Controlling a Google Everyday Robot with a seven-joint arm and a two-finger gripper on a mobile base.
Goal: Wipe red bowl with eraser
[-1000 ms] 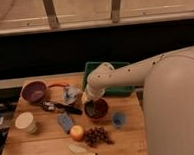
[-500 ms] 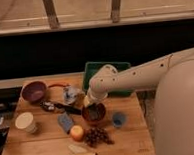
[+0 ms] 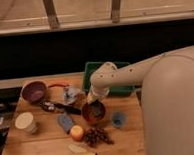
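Inside one red bowl [image 3: 93, 114], one shut end effector [image 3: 96, 106] presses one eraser [image 3: 97, 109].

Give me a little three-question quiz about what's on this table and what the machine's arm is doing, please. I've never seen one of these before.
1. True or false: the gripper is down at the red bowl.
2. Which lies just left of the red bowl? A) blue-grey pad B) green tray C) small blue cup
3. Fill in: the purple bowl sits at the table's far ____ corner.

Key: 1 true; 2 A; 3 left. The gripper is shut; whether the eraser is in it is hidden.
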